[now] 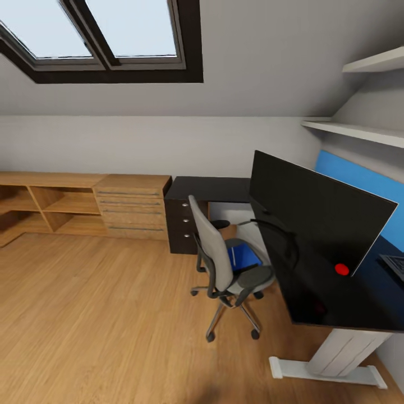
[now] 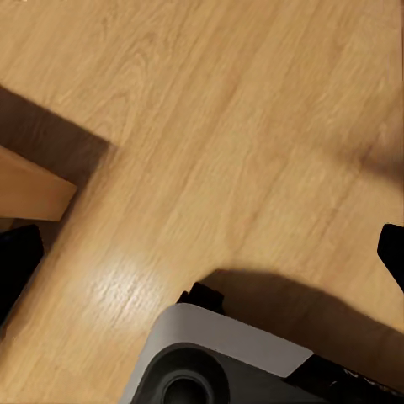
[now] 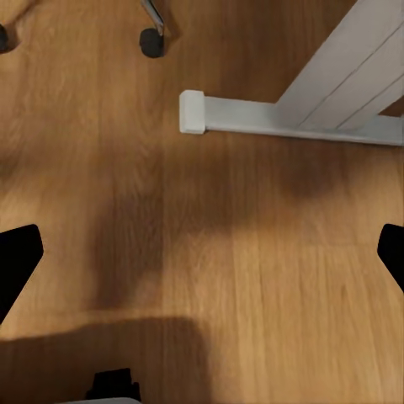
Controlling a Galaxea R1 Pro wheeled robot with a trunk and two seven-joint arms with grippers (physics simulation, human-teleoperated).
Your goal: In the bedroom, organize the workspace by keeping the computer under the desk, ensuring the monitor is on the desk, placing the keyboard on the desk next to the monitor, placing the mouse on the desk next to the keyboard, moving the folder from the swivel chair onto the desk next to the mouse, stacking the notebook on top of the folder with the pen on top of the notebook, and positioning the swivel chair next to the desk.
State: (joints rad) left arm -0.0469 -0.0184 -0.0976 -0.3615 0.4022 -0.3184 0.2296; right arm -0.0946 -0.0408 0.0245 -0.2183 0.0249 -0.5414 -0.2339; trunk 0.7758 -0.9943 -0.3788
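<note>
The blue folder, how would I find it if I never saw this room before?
Look for the big black desk with the wide monitor standing on it. Tucked in beside it is a grey swivel chair, and the blue folder lies flat on its seat. It is the bright blue thing on the chair, not the blue panel on the wall behind the monitor.

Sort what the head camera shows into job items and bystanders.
Job items: wide black flat monitor, glossy black L-shaped desk, grey upholstered swivel chair, bright blue flat folder on its seat, keyboard corner.

Bystanders: light-wood drawer chest, open wooden shelving, white wall shelves, skylight.
</note>
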